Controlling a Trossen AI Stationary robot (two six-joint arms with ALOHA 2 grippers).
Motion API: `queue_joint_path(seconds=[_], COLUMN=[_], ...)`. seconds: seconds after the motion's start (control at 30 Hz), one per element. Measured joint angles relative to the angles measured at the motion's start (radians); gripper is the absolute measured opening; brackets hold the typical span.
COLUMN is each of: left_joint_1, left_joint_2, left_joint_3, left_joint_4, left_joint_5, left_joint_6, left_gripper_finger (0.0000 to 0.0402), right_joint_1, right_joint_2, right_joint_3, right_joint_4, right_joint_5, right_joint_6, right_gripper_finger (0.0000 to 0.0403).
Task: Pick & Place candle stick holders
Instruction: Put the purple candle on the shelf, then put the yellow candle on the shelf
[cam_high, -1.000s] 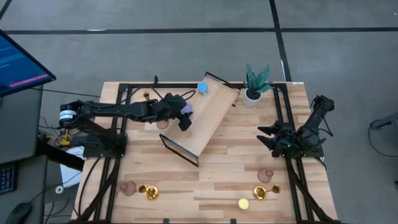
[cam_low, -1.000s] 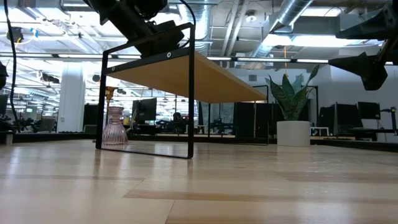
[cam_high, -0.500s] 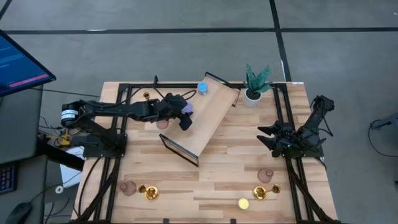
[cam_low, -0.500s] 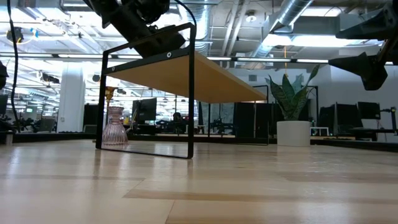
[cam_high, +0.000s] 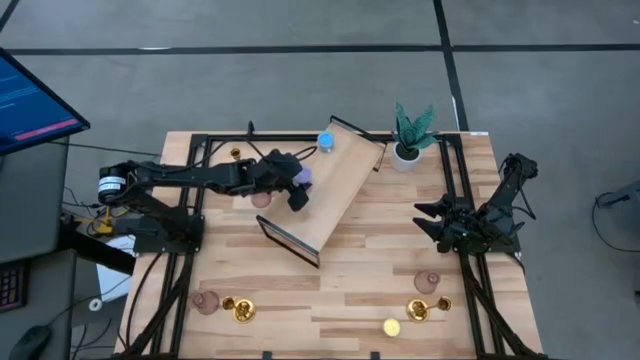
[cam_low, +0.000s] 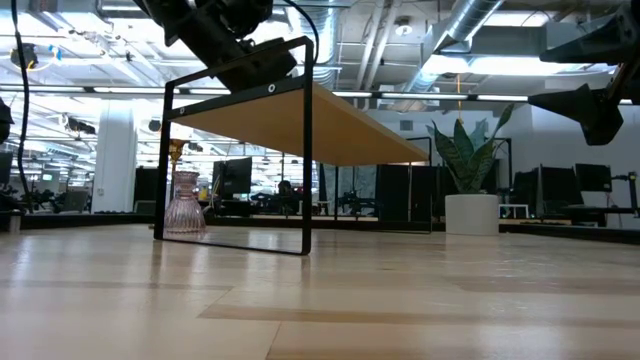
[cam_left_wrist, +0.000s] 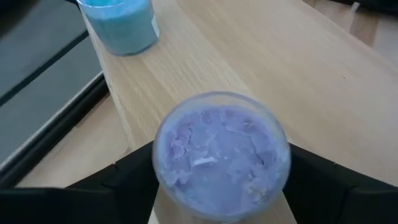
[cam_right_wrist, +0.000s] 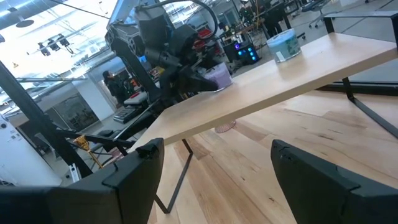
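Note:
A violet candle stick holder (cam_left_wrist: 221, 155) stands on its base near the left edge of a raised wooden shelf (cam_high: 335, 190). My left gripper (cam_high: 297, 186) reaches it from the table's left, open, with one finger on each side. A blue holder (cam_high: 325, 141) stands at the shelf's far end. A pink holder (cam_low: 185, 203) rests on the table beside the shelf. Two more pink holders (cam_high: 207, 302) (cam_high: 427, 282), gold ones (cam_high: 240, 310) (cam_high: 420, 310) and a yellow one (cam_high: 391, 327) stand near the front edge. My right gripper (cam_high: 430, 222) waits open at the right. My left gripper has its fingers (cam_left_wrist: 134, 171) close against the violet holder's round wall (cam_left_wrist: 163, 163), one on each side, coming slanting down from the table's left. I cannot tell whether they touch it. The holder stands upright on the shelf board.
The shelf rests on a black frame (cam_low: 305, 150) and lies slantwise across the table's middle. A green plant in a white pot (cam_high: 408, 138) stands at the far right. A small gold holder (cam_high: 235, 153) sits at the far left. Black rails (cam_high: 190, 250) run along both sides.

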Motion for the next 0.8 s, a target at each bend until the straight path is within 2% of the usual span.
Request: queue_joint_path(seconds=[0.33,0.47,0.67,0.8], left_joint_1=[-0.003,-0.035,-0.212,-0.366], left_joint_2=[-0.106,-0.239,-0.451,-0.550], left_joint_3=[0.000,0.002,0.057,0.081], left_joint_4=[-0.017,-0.081,-0.344,-0.353], left_joint_5=[0.000,0.100,0.207,0.223], left_joint_6=[0.018,-0.063,-0.166,-0.329], left_gripper_finger=[0.0330,0.0329,0.0316,0.0310], right_joint_1=[0.000,0.000,0.000,0.000], right_joint_2=[0.000,0.000,0.000,0.000], right_joint_3=[0.000,0.000,0.000,0.000], right_joint_4=[0.000,0.000,0.000,0.000], right_joint_5=[0.000,0.000,0.000,0.000], right_joint_6=[0.000,0.000,0.000,0.000], right_gripper_finger=[0.0286,0.0286,0.0286,0.0286])
